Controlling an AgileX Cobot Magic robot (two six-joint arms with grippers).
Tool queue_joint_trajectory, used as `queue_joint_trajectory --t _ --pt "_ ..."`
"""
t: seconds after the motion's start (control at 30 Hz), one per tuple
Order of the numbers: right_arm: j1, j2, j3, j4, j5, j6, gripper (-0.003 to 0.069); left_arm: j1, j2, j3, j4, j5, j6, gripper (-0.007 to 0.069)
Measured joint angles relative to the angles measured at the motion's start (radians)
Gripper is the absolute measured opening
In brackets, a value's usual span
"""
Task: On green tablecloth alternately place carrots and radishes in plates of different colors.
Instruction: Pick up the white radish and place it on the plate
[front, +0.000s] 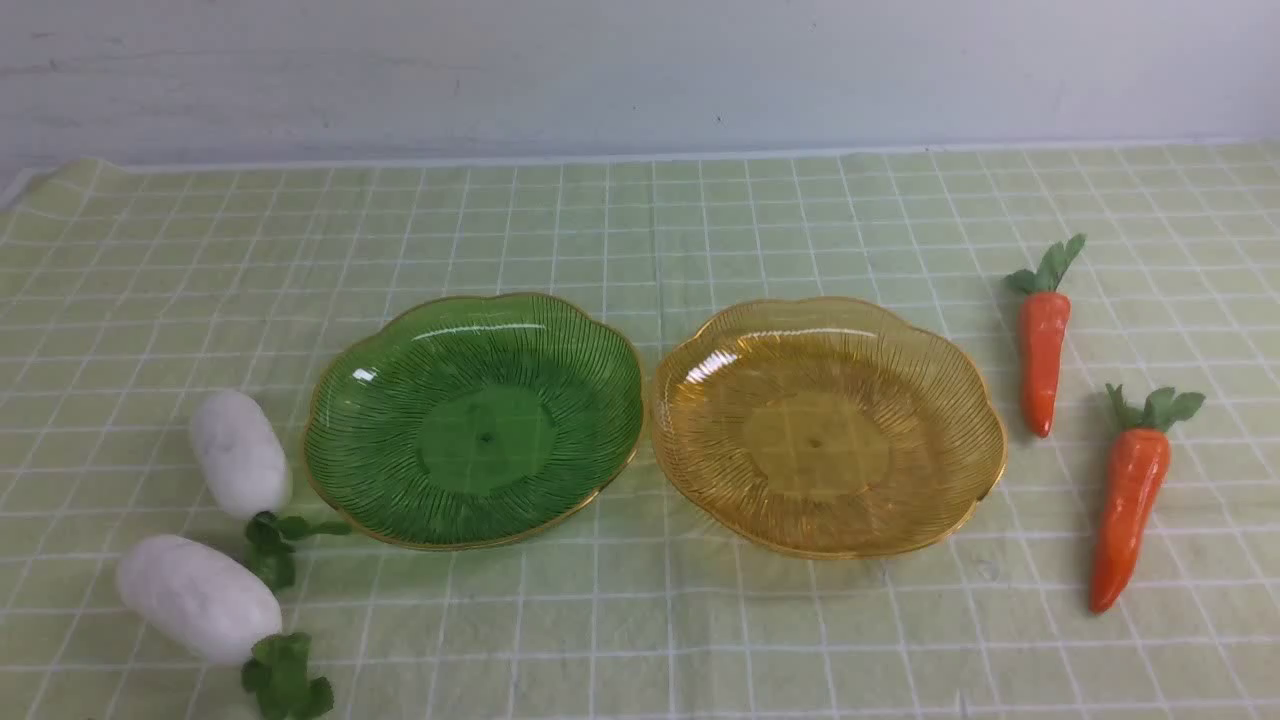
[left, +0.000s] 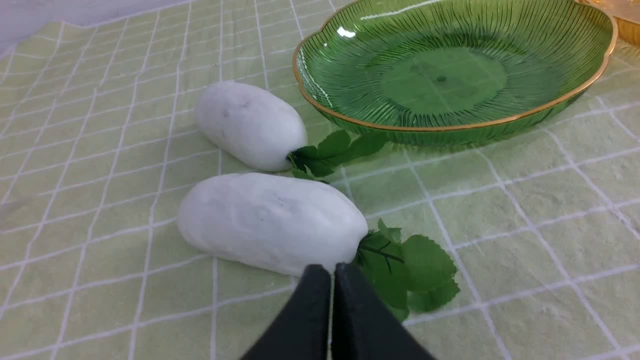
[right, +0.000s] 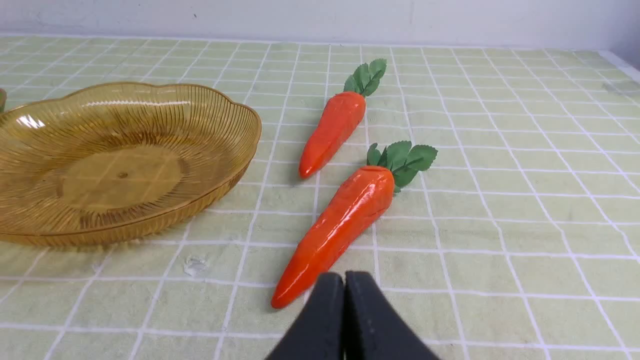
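On the green tablecloth a green plate and an amber-yellow plate sit side by side, both with nothing in them. Two white radishes lie left of the green plate. Two orange carrots lie right of the amber plate. Neither arm shows in the front view. My left gripper is shut, holding nothing, just short of the nearer radish. My right gripper is shut and holds nothing, close to the nearer carrot's tip.
A pale wall runs behind the table's far edge. The cloth's left far corner is rumpled. A small scrap or tear marks the cloth near the amber plate.
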Motion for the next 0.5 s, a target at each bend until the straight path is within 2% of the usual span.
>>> queue_joint_trajectory --t 0.5 --pt "0.000 0.000 0.000 0.000 0.000 0.000 -0.0014 0.000 0.000 0.000 0.003 -0.007 -0.010 -0.0008"
